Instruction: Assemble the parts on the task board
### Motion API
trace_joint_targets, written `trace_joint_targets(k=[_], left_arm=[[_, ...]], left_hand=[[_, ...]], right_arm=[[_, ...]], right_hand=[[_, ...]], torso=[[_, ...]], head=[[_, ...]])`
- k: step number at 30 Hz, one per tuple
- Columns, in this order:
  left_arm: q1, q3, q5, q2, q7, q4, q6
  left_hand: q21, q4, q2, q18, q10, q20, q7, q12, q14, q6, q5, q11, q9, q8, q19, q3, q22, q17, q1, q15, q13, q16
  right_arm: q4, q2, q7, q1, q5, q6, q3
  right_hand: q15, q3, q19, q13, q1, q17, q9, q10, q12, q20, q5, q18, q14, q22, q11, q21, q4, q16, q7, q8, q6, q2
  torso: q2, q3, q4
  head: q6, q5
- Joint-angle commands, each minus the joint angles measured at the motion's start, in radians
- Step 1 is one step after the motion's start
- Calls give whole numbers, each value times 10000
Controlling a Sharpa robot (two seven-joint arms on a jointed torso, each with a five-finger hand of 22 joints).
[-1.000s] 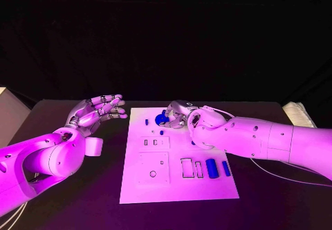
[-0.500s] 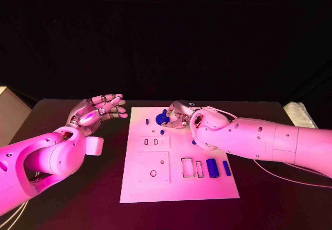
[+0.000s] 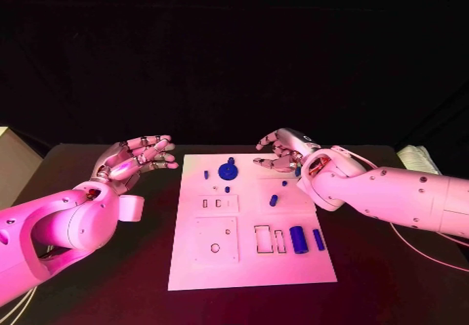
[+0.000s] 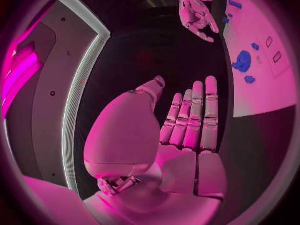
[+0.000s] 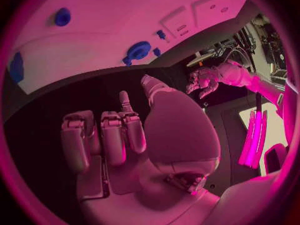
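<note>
Lifting away from the board, the right hand [image 3: 282, 150] is now seen above the far right corner of the task board [image 3: 251, 264], its fingers loosely spread and nothing held between them — 1 second ago it was curled over the round blue part. That round blue part [image 3: 228, 169], a flat disc with a small knob at its far edge, has been left lying on the board near the far left, uncovered. A small blue peg [image 3: 206, 174] lies just beside it, and a short blue capsule [image 3: 274, 200] sits nearer the board's middle.

The left hand [image 3: 137, 156] is held as before, off the board's left edge above the dark matte desk [image 3: 391, 284], palm turned sideways, its silver segmented fingers apart and empty; in the left wrist view its fingers [image 4: 195, 116] are seen straight and side by side.

At the near right of the smooth white plate, a blue cylinder [image 3: 298, 239] and a slimmer blue bar [image 3: 318, 238] lie beside 2 rectangular cut-outs [image 3: 271, 239]. A square recessed panel [image 3: 215, 238] with small holes is set at the near left.
</note>
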Motion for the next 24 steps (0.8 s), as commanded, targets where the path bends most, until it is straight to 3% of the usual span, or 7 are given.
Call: trace_joint_targets(k=[1, 7, 13, 19, 24], left_arm=[[12, 6, 10, 33, 88, -13, 199], [9, 4, 10, 100, 90, -53, 230], [6, 3, 10, 151, 88, -80, 261], [2, 1, 10, 177, 84, -108, 279], [-1, 0, 10, 187, 81, -125, 291]], left_hand=[[88, -29, 36, 83, -96, -5, 394, 18, -114, -87, -35, -21, 2, 28, -100, 7, 29, 17, -66, 7, -15, 58], [92, -32, 36, 83, -97, -4, 394, 19, -116, -87, -36, -21, 3, 28, -103, 7, 32, 18, -64, 8, -15, 61], [97, -39, 36, 84, -96, -4, 392, 22, -118, -87, -35, -22, 3, 30, -106, 9, 35, 19, -56, 8, -14, 65], [97, -39, 36, 84, -96, -4, 392, 22, -118, -87, -35, -22, 3, 30, -106, 9, 35, 19, -56, 8, -14, 65], [105, -50, 37, 84, -93, -4, 389, 26, -121, -85, -35, -24, 5, 33, -112, 14, 40, 21, -43, 7, -13, 72]], right_arm=[[56, -348, 1384, 20, 1315, 27, 2], [-242, -1096, 1859, 38, 1455, 1257, -9], [-640, -1420, 1934, 12, 1041, 2081, -47], [-1115, -1480, 1874, -105, 654, 2434, -76], [-1456, -1386, 1830, -175, 541, 2457, -85]], right_hand=[[61, 75, 980, 2265, 147, 2414, 14, 696, -32, 87, -26, -119, 1009, 2566, 84, -29, -55, 8, 14, -57, 68, -20], [20, 312, 1008, 2230, 728, 2416, 18, 660, -80, 57, -155, -130, 1009, 2595, 57, 2, -433, 8, -17, -120, 109, -203], [-14, 438, 995, 2195, 1029, 2403, 10, 626, -127, 27, -155, -125, 1006, 2583, 27, -13, -658, 3, -49, -177, 93, -327], [-20, 538, 971, 2184, 1186, 2397, 3, 614, -143, 16, -143, -116, 1004, 2559, 16, -41, -784, 1, -57, -218, 71, -372], [-20, 542, 976, 2179, 1192, 2397, 1, 608, -150, 16, -145, -118, 1004, 2565, 16, -35, -790, 0, -56, -222, 66, -378]], torso=[[-9, 37, -45], [-27, 68, -73], [-18, 90, -98], [-9, 114, -89], [-12, 92, -61]], head=[[26, -33], [32, -88], [20, -167], [2, -226], [-39, -251]])
